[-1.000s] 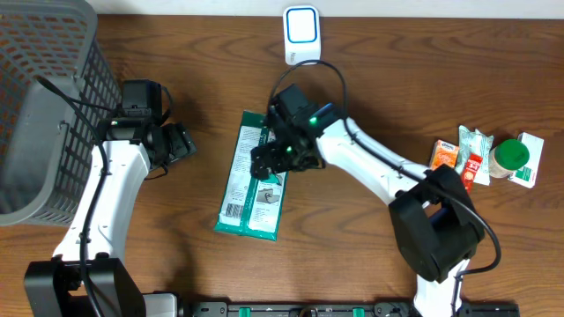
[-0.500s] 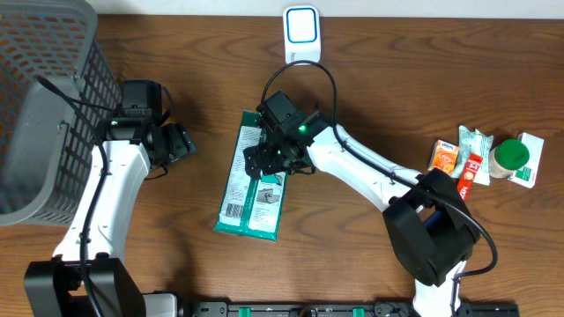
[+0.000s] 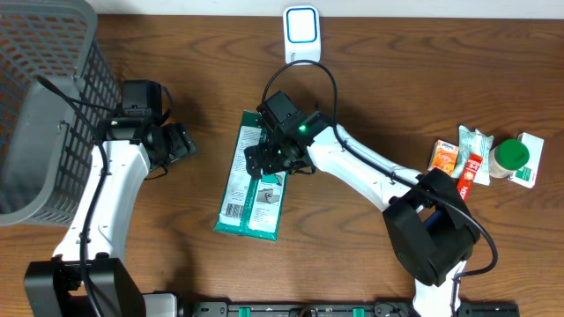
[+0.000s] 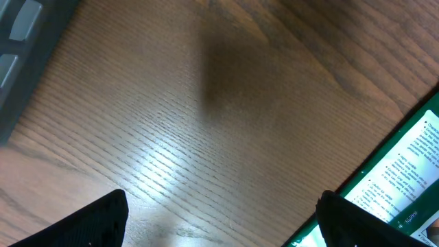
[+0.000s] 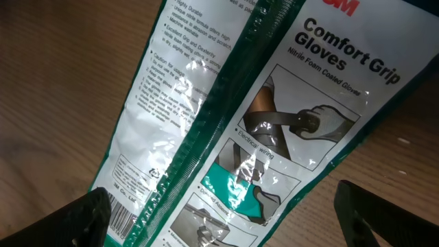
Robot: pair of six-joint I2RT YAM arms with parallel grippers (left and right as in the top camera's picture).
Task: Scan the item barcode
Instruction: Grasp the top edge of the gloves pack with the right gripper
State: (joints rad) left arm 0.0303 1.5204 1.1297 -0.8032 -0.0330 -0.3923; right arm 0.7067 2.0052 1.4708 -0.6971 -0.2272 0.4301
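The glove pack (image 3: 251, 176) lies flat in the middle of the tabletop, its long side running from near to far. Its barcode (image 5: 122, 218) is at the near end and faces up. My right tool (image 3: 267, 165) hangs just above the pack with its fingers spread wide, gripping nothing. The left tool (image 3: 179, 143), also open and empty, hovers over bare wood towards the left edge. I fear the fingers slide on the shiny film or pinch only a fold. Then the soft pack sags and turns its barcode away from the scanner (image 3: 301, 33) at the far edge.
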